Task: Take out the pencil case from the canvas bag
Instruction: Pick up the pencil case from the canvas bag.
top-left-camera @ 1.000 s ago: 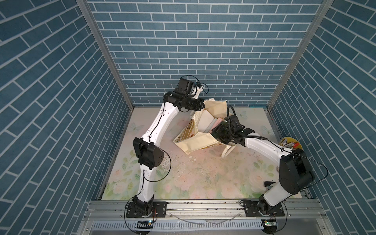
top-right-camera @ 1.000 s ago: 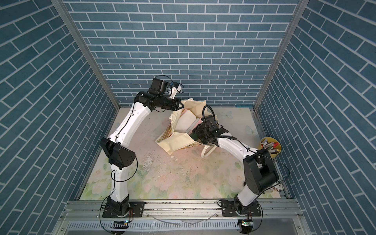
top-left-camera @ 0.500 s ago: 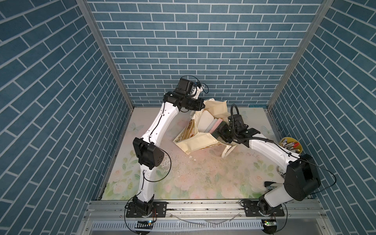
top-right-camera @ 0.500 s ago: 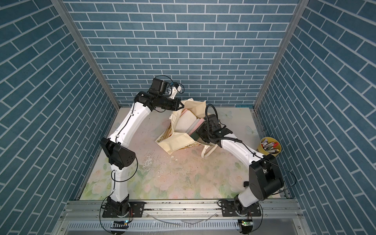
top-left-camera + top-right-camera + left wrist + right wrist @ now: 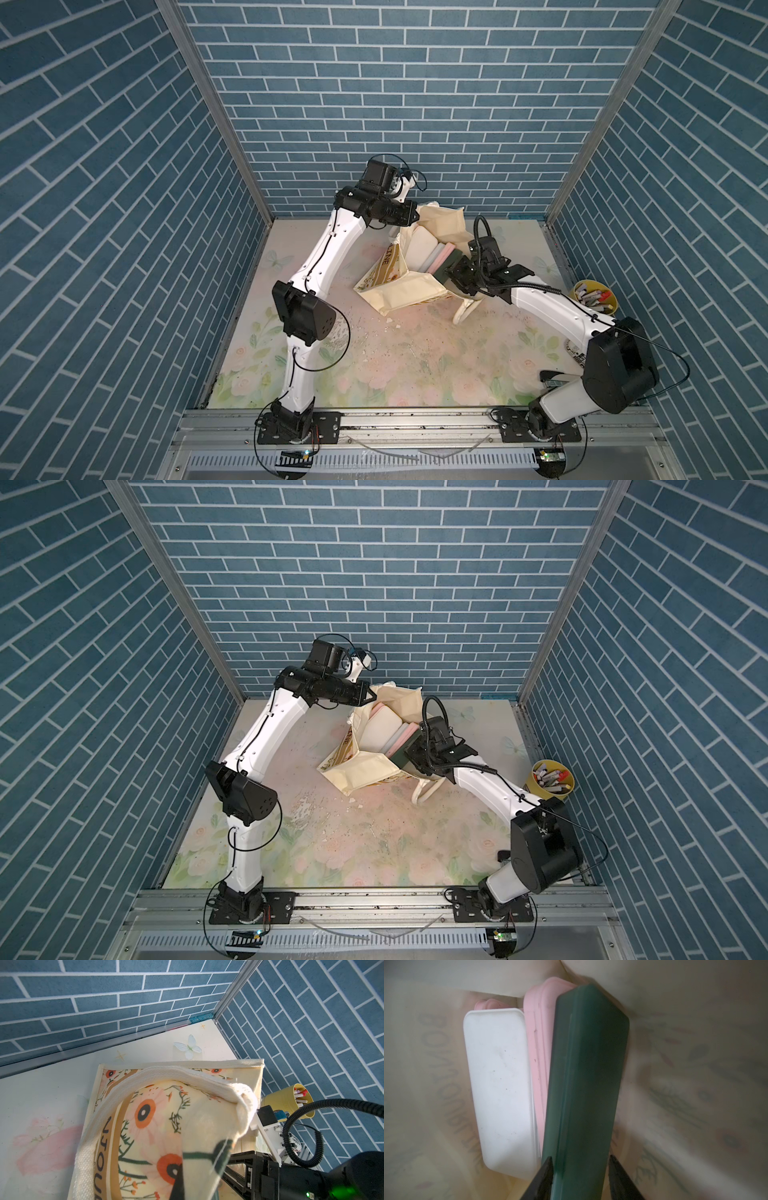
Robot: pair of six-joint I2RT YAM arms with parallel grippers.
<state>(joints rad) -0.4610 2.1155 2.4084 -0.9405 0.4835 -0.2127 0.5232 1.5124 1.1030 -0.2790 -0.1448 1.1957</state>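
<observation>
The cream canvas bag (image 5: 405,289) (image 5: 365,773) lies at the back of the table with its mouth held up. My left gripper (image 5: 413,216) (image 5: 371,696) is shut on the bag's upper rim; the left wrist view shows the printed fabric (image 5: 158,1109) draped over a dark finger (image 5: 178,1183). Inside the bag, a dark green pencil case (image 5: 587,1076) (image 5: 448,262) (image 5: 404,750) stands beside a pink case (image 5: 537,1047) and a white case (image 5: 500,1084). My right gripper (image 5: 580,1174) (image 5: 453,272) is in the bag's mouth, part open around the green case's near end.
A yellow pen cup (image 5: 595,296) (image 5: 552,780) (image 5: 286,1101) stands at the right wall, close to my right forearm. A cream strap handle (image 5: 465,309) trails on the floral mat under the right wrist. Blue brick walls close in the left, back and right.
The right jaws have narrowed onto the green pencil case, and the right elbow has swung out toward the front right. The left arm and the bag have held still.
</observation>
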